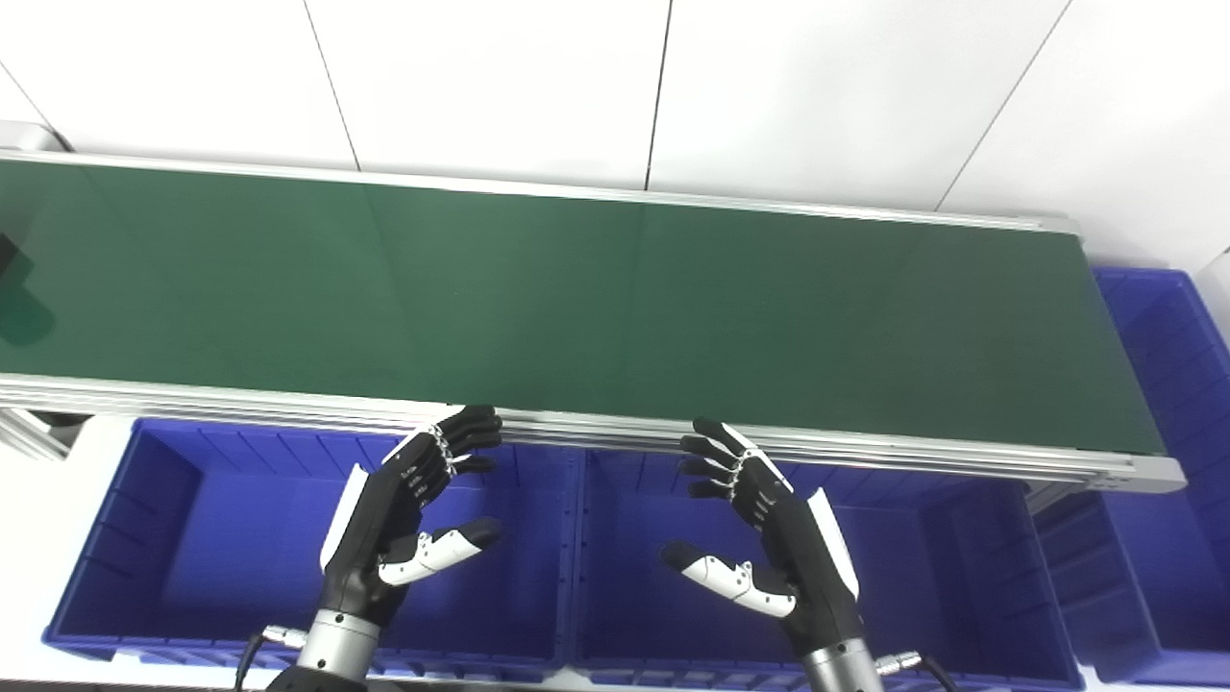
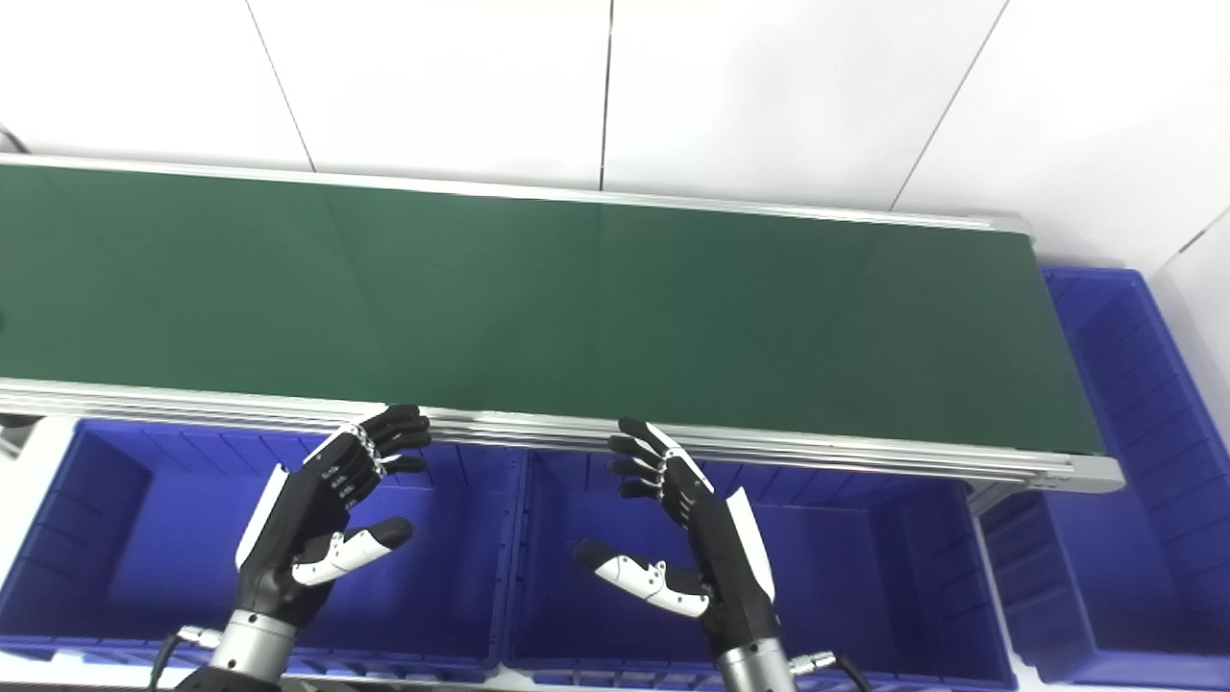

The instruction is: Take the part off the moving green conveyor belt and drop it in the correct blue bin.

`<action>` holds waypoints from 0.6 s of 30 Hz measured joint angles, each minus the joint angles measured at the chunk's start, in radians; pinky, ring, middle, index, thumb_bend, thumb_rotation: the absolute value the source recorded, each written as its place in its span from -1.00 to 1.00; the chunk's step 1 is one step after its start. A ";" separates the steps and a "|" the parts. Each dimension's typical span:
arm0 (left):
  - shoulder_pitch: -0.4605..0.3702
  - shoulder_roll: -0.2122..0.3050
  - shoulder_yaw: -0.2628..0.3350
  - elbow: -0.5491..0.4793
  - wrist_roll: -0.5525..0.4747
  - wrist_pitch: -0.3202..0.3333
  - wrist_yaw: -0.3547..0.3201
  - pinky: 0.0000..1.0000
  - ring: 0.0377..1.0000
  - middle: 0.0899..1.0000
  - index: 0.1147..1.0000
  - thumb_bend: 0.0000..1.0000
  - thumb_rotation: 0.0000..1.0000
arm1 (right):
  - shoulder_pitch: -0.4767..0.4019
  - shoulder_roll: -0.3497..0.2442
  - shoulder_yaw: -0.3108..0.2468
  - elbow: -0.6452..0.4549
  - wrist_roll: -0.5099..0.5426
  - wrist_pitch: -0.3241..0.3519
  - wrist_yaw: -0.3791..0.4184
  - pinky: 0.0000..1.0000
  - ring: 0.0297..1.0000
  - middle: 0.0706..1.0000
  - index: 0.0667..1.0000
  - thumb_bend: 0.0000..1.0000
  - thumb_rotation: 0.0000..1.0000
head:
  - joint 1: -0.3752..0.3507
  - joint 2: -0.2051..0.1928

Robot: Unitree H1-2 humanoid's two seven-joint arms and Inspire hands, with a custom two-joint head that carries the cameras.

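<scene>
Green conveyor belt point(image 1: 577, 298) bare, no part in sight (dark shape at its left edge unclear); three blue bins point(image 1: 240, 538) visible; left hand point(image 1: 408, 524) and right hand point(image 1: 764, 529) spread open, holding nothing

Dark green flat conveyor belt point(image 1: 577, 298), plain and unpatterned, faintly glossy, edged by pale silver ribbed aluminium rails point(image 1: 769, 444). Deep blue plastic bins below: left bin point(image 1: 192, 538), middle bin point(image 1: 625, 577), and a third bin at the far right end point(image 1: 1168, 384), all with ribbed inner walls of the same blue. Left robot hand point(image 1: 413, 519) black with white panels on back and thumb; right robot hand point(image 1: 759, 533) likewise black and white. Silver metal wrists. Glossy white wall panels point(image 1: 480, 77) with thin dark seams.
</scene>
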 measured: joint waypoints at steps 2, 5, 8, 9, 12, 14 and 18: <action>0.000 0.000 0.000 0.000 0.000 0.000 0.000 0.37 0.50 0.51 0.49 0.87 -0.05 | 0.000 0.000 0.000 0.000 0.000 0.000 0.000 0.38 0.51 0.60 0.70 0.22 -0.33 | 0.000 0.000; 0.000 0.000 0.001 0.000 0.000 0.000 0.000 0.38 0.50 0.51 0.49 0.88 -0.06 | 0.000 0.002 0.000 0.000 0.000 0.000 0.000 0.38 0.51 0.60 0.70 0.23 -0.34 | -0.003 -0.005; -0.001 0.000 0.001 0.000 0.000 0.000 0.000 0.38 0.51 0.51 0.49 0.89 -0.07 | -0.001 0.002 0.000 0.000 0.000 0.000 0.000 0.38 0.50 0.59 0.69 0.23 -0.34 | -0.003 -0.005; -0.001 0.000 0.001 0.000 0.000 0.000 0.000 0.38 0.51 0.51 0.49 0.89 -0.07 | -0.001 0.002 0.000 0.000 0.000 0.000 0.000 0.38 0.50 0.59 0.69 0.22 -0.34 | -0.003 -0.005; -0.001 0.000 0.001 0.000 0.000 0.000 0.000 0.39 0.51 0.51 0.49 0.88 -0.07 | -0.001 0.002 0.000 0.001 0.000 0.000 0.000 0.37 0.50 0.59 0.69 0.22 -0.32 | -0.003 -0.005; -0.001 0.000 0.002 0.000 0.000 0.000 0.000 0.39 0.51 0.51 0.48 0.88 -0.07 | -0.001 0.002 0.000 0.001 -0.003 0.000 -0.001 0.37 0.50 0.59 0.69 0.22 -0.33 | -0.003 -0.005; -0.001 0.000 0.001 0.000 0.000 0.000 -0.001 0.39 0.51 0.51 0.49 0.88 -0.07 | -0.001 0.002 0.000 0.001 -0.004 0.000 0.000 0.38 0.50 0.59 0.68 0.22 -0.34 | -0.006 -0.008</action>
